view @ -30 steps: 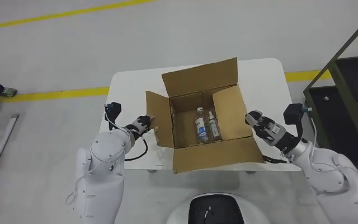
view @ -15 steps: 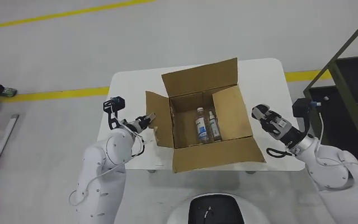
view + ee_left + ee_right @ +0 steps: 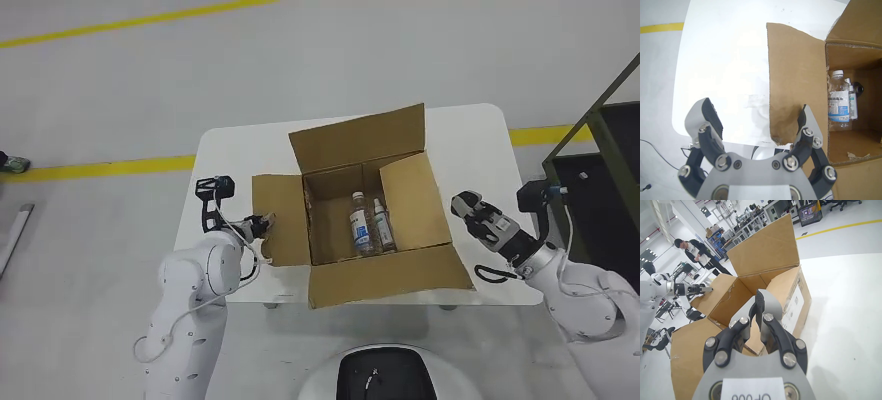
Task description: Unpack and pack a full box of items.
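Bottles (image 3: 359,228) lie flat in the box (image 3: 390,275), caps pointing away, just past the flap (image 3: 791,85) the splayed left gripper (image 3: 755,106) straddles (right gripper (image 3: 762,298), clenched I think, sits opposite).

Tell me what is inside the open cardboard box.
In the cardboard box, a larger bottle and a slimmer bottle lie side by side on the floor. Its walls hide parts of the floor.

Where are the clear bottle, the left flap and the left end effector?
clear bottle (image 3: 838,106), left wrist view, on its label.
left flap (image 3: 795,75), left wrist view, flap's middle.
left end effector (image 3: 755,103), left wrist view, midway between fingertips.
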